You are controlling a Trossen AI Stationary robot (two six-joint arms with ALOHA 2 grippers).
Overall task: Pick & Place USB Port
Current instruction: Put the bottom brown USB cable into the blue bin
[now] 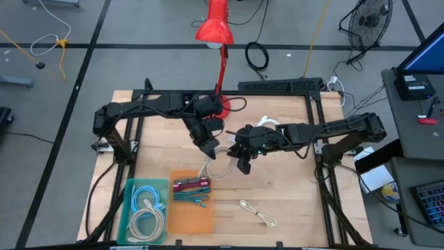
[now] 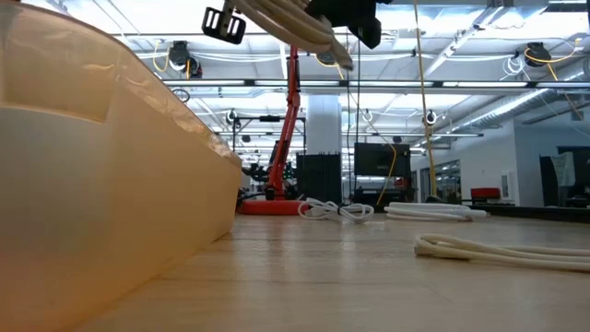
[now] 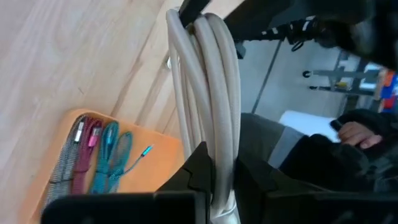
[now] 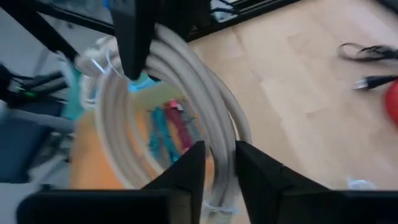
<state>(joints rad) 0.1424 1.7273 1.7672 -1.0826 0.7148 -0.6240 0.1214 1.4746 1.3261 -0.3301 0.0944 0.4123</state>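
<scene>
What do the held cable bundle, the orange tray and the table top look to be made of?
Cable bundle: smooth off-white plastic or rubber jacket, slight sheen, bends in loops.
Orange tray: likely matte plastic, uniform colour, rounded corners.
Table top: light wood, visible plank grain.

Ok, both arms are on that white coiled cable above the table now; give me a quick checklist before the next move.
1. Left gripper closed on the white coiled cable: ok, fingers pinch the loops.
2. Right gripper on the same coil: cannot tell whether it grips or is letting go.
3. Cable lifted off the wooden table: ok, it hangs overhead in the low view.
4. Orange tray free space: ok, the coloured cables fill only one end.
5. Teal bin: already holds white cables.
</scene>
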